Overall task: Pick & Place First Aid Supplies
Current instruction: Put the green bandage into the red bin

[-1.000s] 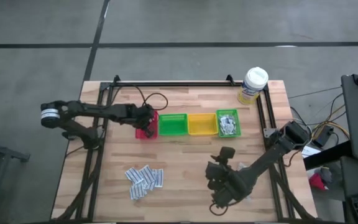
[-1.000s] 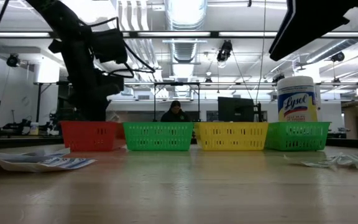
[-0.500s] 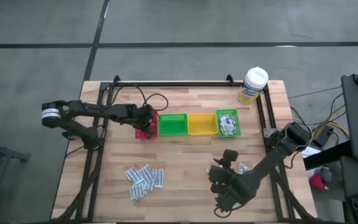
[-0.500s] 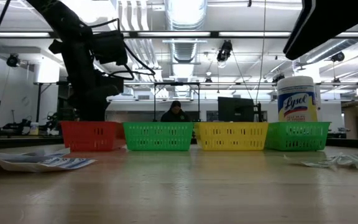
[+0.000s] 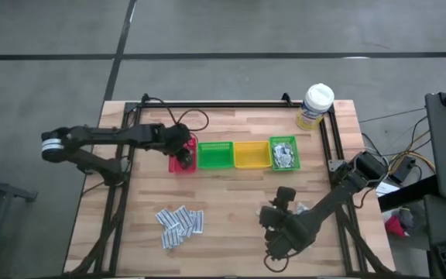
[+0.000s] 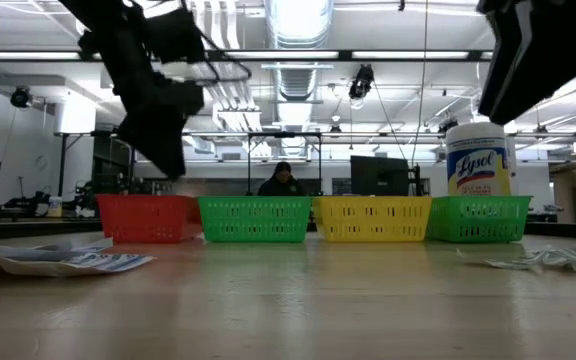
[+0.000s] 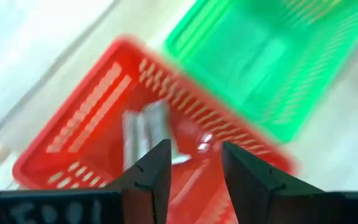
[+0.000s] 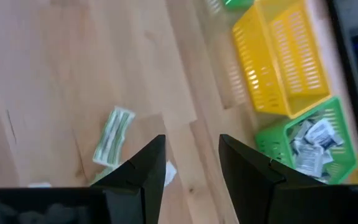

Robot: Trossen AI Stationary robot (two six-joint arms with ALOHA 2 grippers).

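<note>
Four bins (image 5: 235,154) line your wooden table (image 5: 231,209); beyond it, a person (image 6: 282,180) sits under ceiling lights. Your left gripper (image 7: 192,163) hangs over the red bin (image 7: 104,130), jaws apart, a sachet (image 7: 145,127) inside. Your right gripper (image 8: 191,158), jaws apart, hovers above a pale green sachet (image 8: 113,134). White-blue sachets (image 5: 180,222) lie loose near the front.

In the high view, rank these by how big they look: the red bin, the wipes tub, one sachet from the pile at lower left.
1. Red bin, partly covered by the left gripper, though its visible outline looks close to the tub's, so this is unsure.
2. Wipes tub.
3. One sachet, clearly smallest.
</note>
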